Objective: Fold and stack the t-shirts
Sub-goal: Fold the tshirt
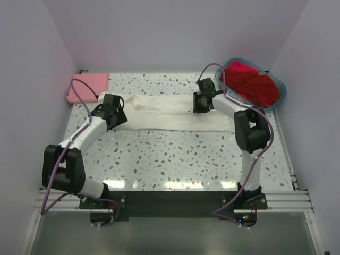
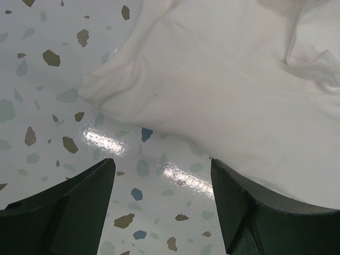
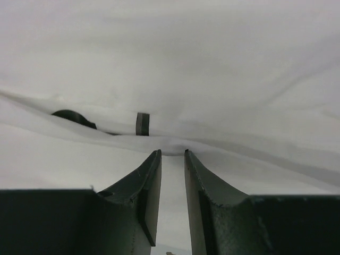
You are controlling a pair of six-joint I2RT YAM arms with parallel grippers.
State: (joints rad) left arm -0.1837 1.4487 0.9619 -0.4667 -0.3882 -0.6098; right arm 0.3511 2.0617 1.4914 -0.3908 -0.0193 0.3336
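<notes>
The white t-shirt (image 1: 164,114) lies folded into a long band across the back of the table. My left gripper (image 1: 118,114) is open just off the shirt's left end, and in the left wrist view (image 2: 162,164) bare table lies between its fingers while the shirt (image 2: 228,79) lies ahead. My right gripper (image 1: 201,103) is over the middle of the shirt. Its jaws (image 3: 172,153) stand narrowly apart, opening over a ridge of white cloth (image 3: 170,64); bits of black print (image 3: 142,124) show in a fold. A folded pink t-shirt (image 1: 87,87) lies at the back left. Red t-shirts (image 1: 252,85) fill the basket.
The teal plastic basket (image 1: 280,85) stands at the back right corner, close to my right arm. White walls close in the table on the left, back and right. The speckled tabletop (image 1: 175,159) stretches between the shirt and the arm bases.
</notes>
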